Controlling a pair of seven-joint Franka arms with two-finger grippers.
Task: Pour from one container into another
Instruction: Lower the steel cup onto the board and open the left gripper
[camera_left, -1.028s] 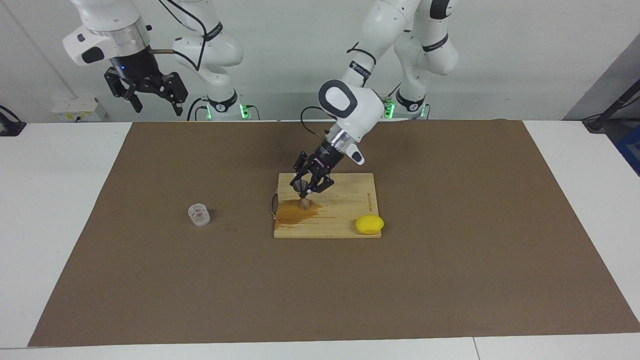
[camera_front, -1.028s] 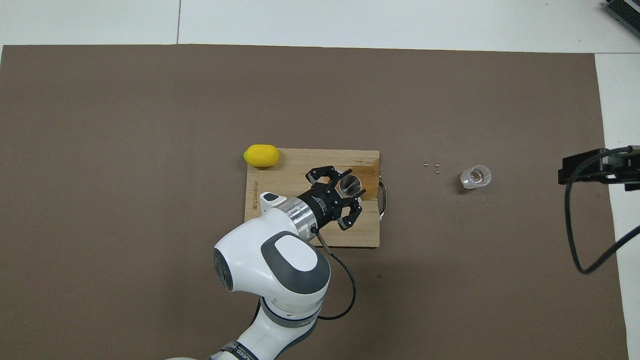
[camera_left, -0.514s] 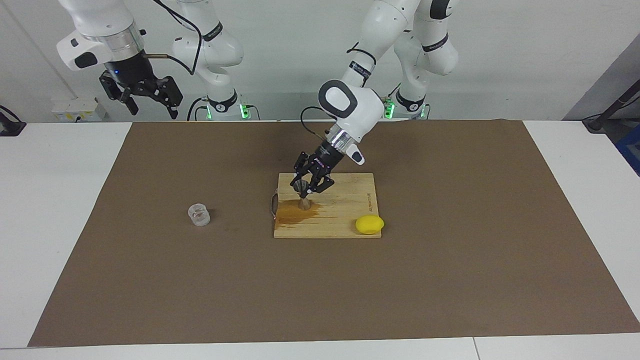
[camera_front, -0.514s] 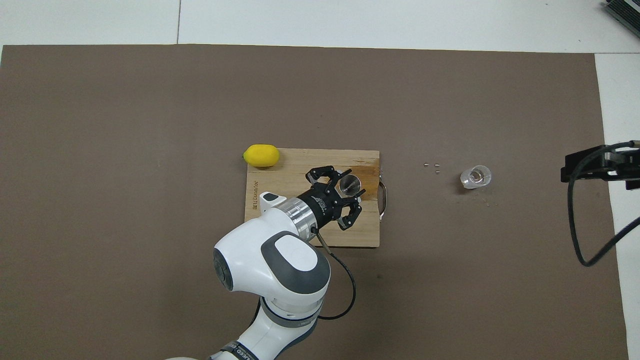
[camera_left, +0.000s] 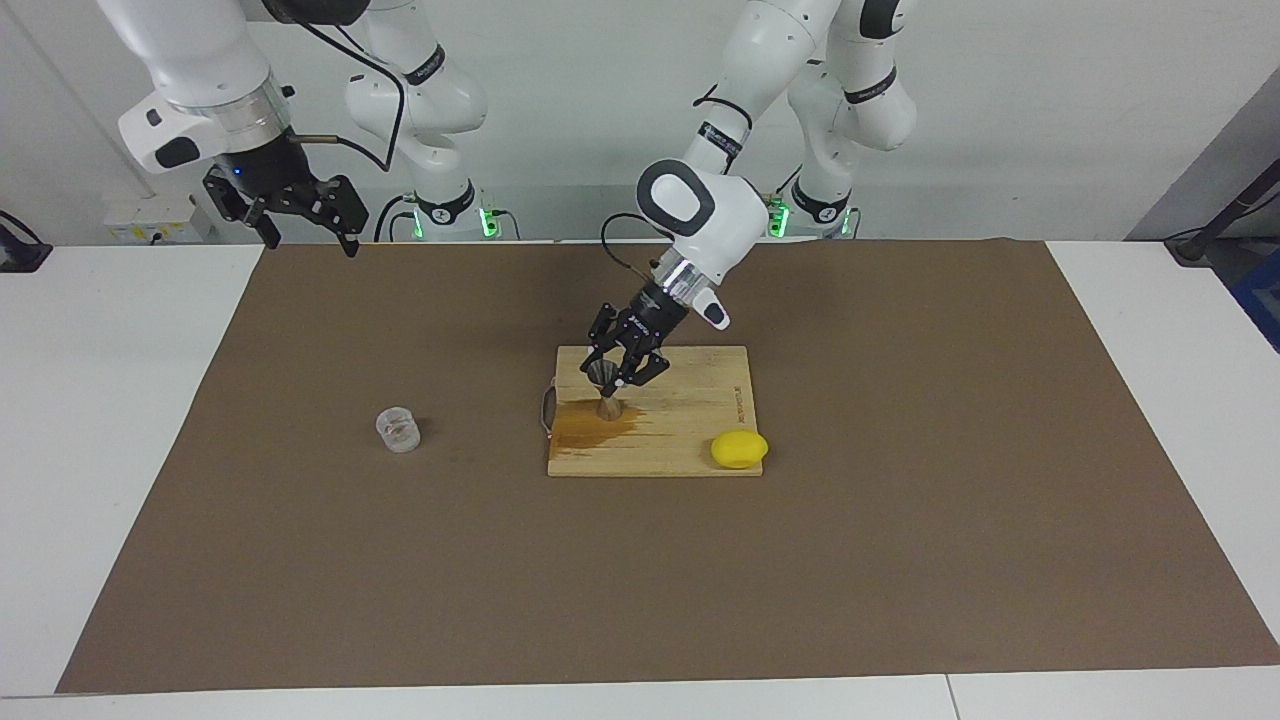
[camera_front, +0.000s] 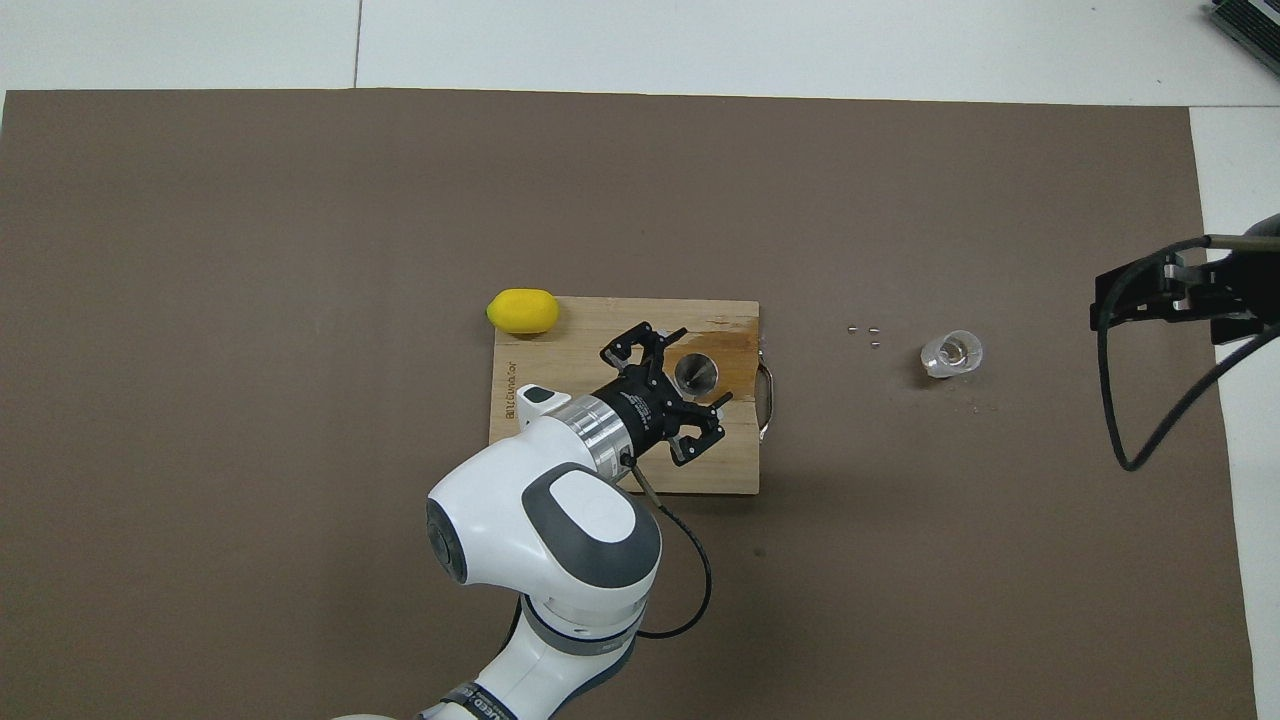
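Now the left tool (camera_front: 690, 375) has opened around the jigger (camera_front: 695, 371).

The jigger (camera_front: 695, 371) stands on the cutting board (camera_front: 620, 470) with the left gripper (camera_front: 690, 372) spread around it from seven o'clock in the overhead view, blocking that side. The lemon (camera_front: 522, 310) sits at ten o'clock. Bare mat (camera_front: 840, 430) lies toward the glass cup (camera_front: 951, 353) at three o'clock.

A silvery-grey hourglass metal jigger (camera_left: 606, 388) stands on a pale wooden cutting board (camera_left: 690, 425) stained amber-brown, beside a bright yellow lemon (camera_left: 739, 449), on a brown mat (camera_left: 900, 550).
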